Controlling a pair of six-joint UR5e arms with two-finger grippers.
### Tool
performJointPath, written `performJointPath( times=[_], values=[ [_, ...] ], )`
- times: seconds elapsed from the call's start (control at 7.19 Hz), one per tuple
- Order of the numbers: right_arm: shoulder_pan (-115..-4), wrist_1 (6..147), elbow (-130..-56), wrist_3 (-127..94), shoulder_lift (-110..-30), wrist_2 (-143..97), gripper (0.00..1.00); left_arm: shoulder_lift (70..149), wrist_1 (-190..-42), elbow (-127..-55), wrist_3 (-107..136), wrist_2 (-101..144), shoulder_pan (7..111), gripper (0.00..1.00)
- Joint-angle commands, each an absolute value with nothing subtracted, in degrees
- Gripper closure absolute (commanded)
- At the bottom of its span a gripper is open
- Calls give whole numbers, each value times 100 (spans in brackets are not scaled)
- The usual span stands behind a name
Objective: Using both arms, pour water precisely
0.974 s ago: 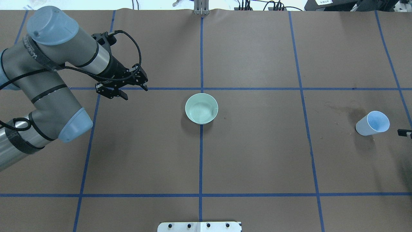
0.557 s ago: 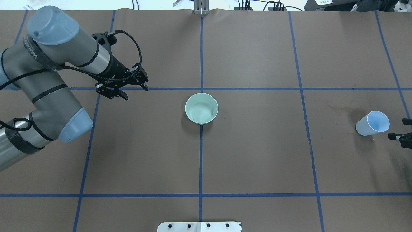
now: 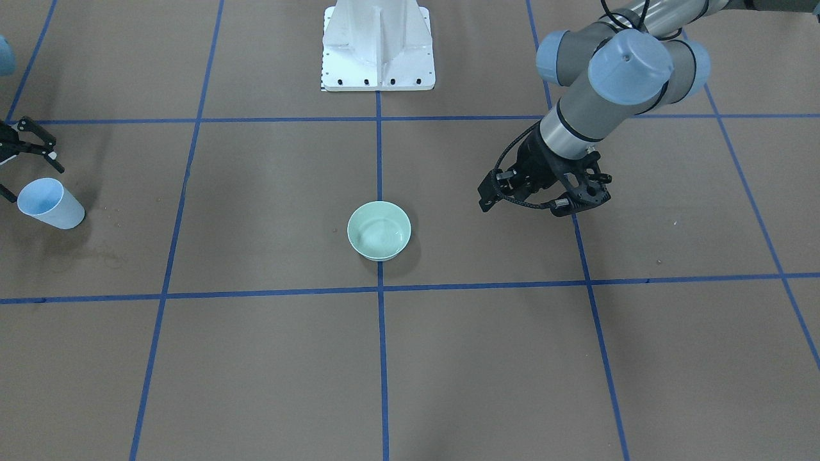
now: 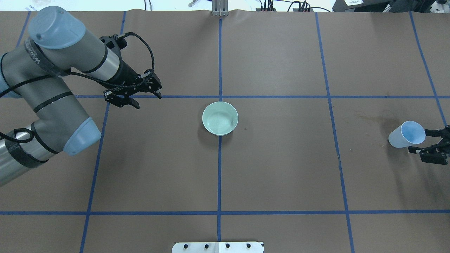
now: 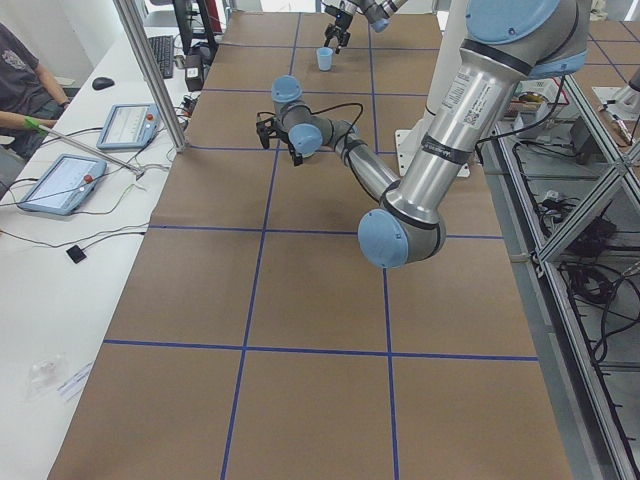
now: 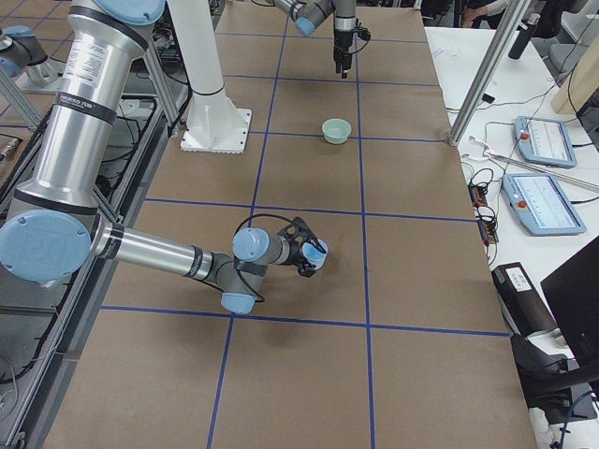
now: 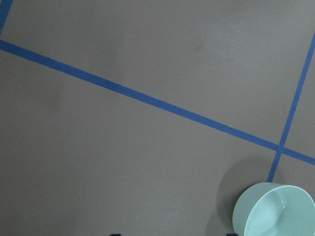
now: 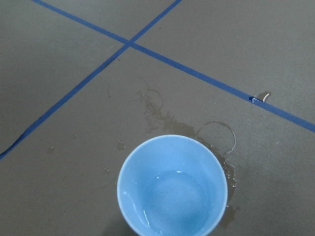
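right gripper (image 4: 419, 141): released, fingers spread to either side of the cup's near wall and not yet pressing it, as far as the overhead view shows.
cup (image 4: 404, 137): pale blue, upright on the table (image 4: 281, 168) at the robot's far right. it lies straight ahead of the right fingers, toward the table's middle.
cup axis: vertical. the gripper comes at it from the side, so the jaws would shut across its width.
nearer arm: the right one by far. the left arm is well apart from the cup, on the other side of the bowl.
water (image 8: 172, 199): a shallow pool in the cup's bottom, seen only as pale glints in the right wrist view. the cup is mostly empty.
bowl (image 4: 220, 118): mint green, at the table's centre on the blue tape line (image 4: 219, 168), well apart from the cup. faint ripples inside suggest a little water there too, but i cannot be sure.
left gripper (image 4: 148, 102): released and holding nothing. it hangs above the table to the robot's left of the bowl, near it but not touching.
spill marks (image 8: 216, 137): damp rings and streaks on the table just beside the cup.
step in hand: likely grasping the cup with the right arm, nothing lifted yet.
next move calls for: a square, gentle squeeze low on the wall. the cup looks thin, so a hard pinch could deform it and slop water out.
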State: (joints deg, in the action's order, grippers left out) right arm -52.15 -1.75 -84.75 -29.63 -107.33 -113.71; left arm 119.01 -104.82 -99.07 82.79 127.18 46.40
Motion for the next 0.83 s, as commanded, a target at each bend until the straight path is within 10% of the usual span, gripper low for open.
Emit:
performJointPath(
  times=[0.0,0.7],
  values=[
    [-5124,-176,-8385,-2953,-10662,-11172,2,11892,-10477,-9914,8279,12718,4641,23],
    [-5115,-501,-7778,-3163,-10222,-11065,2,11874,-10477,-9923,8279,12709,4649,23]
  ],
)
